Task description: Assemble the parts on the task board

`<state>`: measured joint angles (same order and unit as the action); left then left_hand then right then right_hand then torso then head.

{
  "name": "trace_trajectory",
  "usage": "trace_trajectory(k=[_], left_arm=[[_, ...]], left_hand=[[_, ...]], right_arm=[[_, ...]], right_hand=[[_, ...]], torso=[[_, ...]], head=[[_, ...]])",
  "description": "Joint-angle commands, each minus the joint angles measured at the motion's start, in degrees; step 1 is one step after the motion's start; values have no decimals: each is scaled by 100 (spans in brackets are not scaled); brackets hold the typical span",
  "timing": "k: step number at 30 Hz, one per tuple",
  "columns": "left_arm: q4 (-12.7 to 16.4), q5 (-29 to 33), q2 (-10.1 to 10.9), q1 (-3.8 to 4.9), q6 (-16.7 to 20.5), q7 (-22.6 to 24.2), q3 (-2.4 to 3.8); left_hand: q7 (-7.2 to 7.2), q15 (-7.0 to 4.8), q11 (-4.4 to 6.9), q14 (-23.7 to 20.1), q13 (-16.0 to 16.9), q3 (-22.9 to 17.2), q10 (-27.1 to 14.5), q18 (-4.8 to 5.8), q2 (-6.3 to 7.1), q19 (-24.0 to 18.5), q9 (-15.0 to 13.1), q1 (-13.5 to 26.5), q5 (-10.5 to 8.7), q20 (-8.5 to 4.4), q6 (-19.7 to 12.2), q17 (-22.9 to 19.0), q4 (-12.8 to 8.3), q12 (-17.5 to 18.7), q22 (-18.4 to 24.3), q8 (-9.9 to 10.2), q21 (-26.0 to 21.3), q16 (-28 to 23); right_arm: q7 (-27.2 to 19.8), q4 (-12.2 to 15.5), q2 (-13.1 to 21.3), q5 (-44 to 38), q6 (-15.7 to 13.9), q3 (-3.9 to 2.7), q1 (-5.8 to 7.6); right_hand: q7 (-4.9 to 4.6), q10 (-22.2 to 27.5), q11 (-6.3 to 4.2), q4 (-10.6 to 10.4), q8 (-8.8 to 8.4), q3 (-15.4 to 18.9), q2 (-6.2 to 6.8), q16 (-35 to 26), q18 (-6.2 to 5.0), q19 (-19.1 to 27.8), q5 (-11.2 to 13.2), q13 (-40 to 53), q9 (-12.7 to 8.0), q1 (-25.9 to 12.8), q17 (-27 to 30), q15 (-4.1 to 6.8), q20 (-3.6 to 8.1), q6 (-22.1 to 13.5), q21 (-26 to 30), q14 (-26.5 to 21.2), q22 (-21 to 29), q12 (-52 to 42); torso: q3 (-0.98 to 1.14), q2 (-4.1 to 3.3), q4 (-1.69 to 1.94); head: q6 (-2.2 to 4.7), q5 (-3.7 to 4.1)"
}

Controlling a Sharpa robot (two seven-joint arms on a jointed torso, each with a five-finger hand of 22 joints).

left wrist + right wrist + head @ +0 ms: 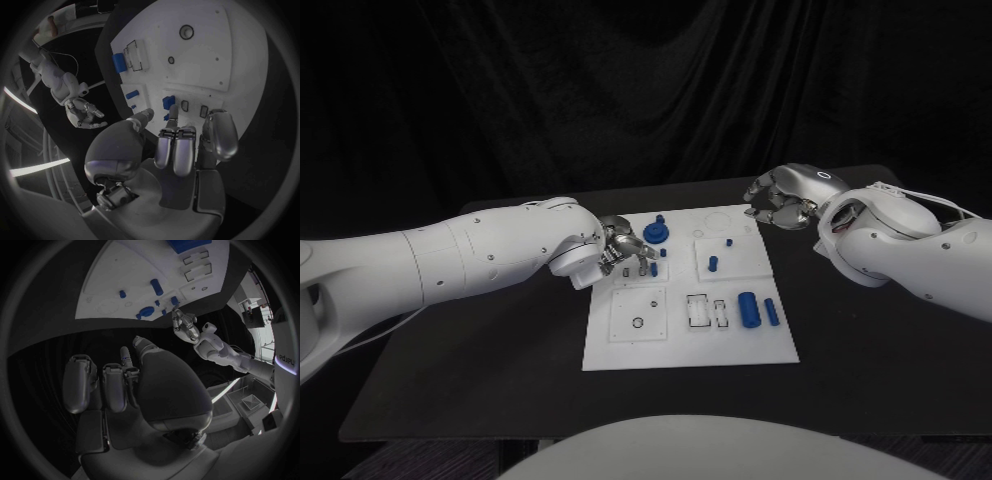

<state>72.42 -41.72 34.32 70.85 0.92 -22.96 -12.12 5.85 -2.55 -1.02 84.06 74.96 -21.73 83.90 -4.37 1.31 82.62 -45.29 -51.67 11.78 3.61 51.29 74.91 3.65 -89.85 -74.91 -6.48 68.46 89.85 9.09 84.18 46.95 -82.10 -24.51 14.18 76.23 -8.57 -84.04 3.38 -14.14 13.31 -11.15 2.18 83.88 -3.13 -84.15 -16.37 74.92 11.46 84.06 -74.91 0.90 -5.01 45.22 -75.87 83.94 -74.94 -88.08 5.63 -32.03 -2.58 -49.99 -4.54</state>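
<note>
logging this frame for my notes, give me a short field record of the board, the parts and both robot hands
board: white task board in the middle of the black table
parts: blue pieces on the board, a round-topped one at the far edge, two long ones near the right edge
left robot hand: over the board's far left area, holding nothing
right robot hand: beyond the board's far right corner, fingers curled, holding nothing

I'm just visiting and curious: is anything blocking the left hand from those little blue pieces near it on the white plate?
Nothing visible does. The left hand hovers over the task board at its far left part, its fingers pointing at the small blue parts just beyond them, with bare board between.
</note>
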Motion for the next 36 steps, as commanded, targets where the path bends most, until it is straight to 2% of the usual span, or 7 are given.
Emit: trace_trajectory(k=[1, 17, 19, 22, 24, 27, 36], left_arm=[[33, 36, -11, -4, 173, 122, 5], [11, -307, -124, -5, 29, -599, 5], [17, -452, -125, -5, 103, -647, 5], [27, -700, -121, -5, 181, -701, 5], [33, -801, -118, -5, 187, -729, 5], [37, -885, -120, -6, 167, -750, 5], [32, -963, -170, -6, 128, -602, 5]], left_hand=[[-4, 23, -16, 594, 1504, 89, 610, -28, -7, 24, -10, 50, -44, 28, 35, 1509, 50, -15, -873, 17, 18, 15], [-123, -75, 91, 594, 1504, 800, 610, -15, -134, 101, -361, -73, -360, -61, 250, 1509, 432, -15, -901, -215, 80, 15], [-178, -124, 144, 594, 1504, 995, 610, -9, -170, 128, -737, -164, -377, -104, 276, 1509, 461, -15, -905, -421, 93, 15], [-267, -202, 241, 594, 1504, 1376, 610, -4, -255, 170, -1867, -314, -394, -189, 87, 1509, 506, -15, -910, -990, 89, 15], [-310, -231, 262, 594, 1504, 1490, 610, 0, -297, 187, -2274, -369, -396, -211, 23, 1509, 519, -15, -914, -1223, 90, 15], [-338, -250, 286, 594, 1504, 1583, 610, 3, -312, 200, -2584, -429, -394, -231, -23, 1509, 509, -15, -918, -1389, 92, 15], [-350, -261, 297, 594, 1504, 1647, 610, 4, -307, 206, -2790, -511, -366, -243, -83, 1509, 462, -15, -921, -1475, 87, 15]], right_arm=[[117, 8, -6, -18, 50, -4, -18], [163, 3, -20, -18, 121, -5, -22], [165, 2, -21, -18, 127, -5, -22], [170, 0, -20, -18, 139, -5, -22], [172, -1, -18, -18, 142, -5, -22], [174, -3, -17, -18, 147, -5, -23], [182, -6, -27, -18, 164, -5, -23]], right_hand=[[-1, -225, 35, -6, 1, -21, 9, -25, -18, -13, 26, 1125, -7, 25, -286, -29, -39, 43, 24, 303, -1067, 14], [4, -228, 30, 25, -4, -49, 13, -25, -20, -12, -73, 1127, -28, 54, -285, -27, -40, 58, 30, 304, -1065, 13], [3, -223, 30, 30, -4, -53, 16, -27, -20, -13, -91, 1121, -32, 58, -281, -27, -40, 60, 28, 303, -1066, 16], [4, -221, 30, 30, -4, -53, 16, -27, -19, -13, -94, 1120, -33, 59, -280, -27, -40, 61, 27, 303, -1066, 16], [4, -221, 30, 30, -4, -53, 16, -27, -19, -13, -94, 1120, -33, 59, -280, -27, -40, 61, 27, 303, -1066, 16], [3, -222, 30, 35, -5, -56, 19, -28, -20, -11, -109, 1121, -35, 61, -279, -27, -40, 62, 32, 303, -1064, 16], [3, -222, 30, 35, -5, -56, 19, -28, -20, -11, -109, 1121, -35, 61, -279, -27, -40, 62, 32, 303, -1064, 16]], torso=[[8, -9, -3], [2, -18, -4], [0, -17, 0], [3, -14, 0], [5, -11, 0], [4, -10, -1], [7, -14, -2]], head=[[-1, -10], [-1, -13], [-1, -9], [-1, -8], [-1, -10], [-1, -12], [-1, -19]])
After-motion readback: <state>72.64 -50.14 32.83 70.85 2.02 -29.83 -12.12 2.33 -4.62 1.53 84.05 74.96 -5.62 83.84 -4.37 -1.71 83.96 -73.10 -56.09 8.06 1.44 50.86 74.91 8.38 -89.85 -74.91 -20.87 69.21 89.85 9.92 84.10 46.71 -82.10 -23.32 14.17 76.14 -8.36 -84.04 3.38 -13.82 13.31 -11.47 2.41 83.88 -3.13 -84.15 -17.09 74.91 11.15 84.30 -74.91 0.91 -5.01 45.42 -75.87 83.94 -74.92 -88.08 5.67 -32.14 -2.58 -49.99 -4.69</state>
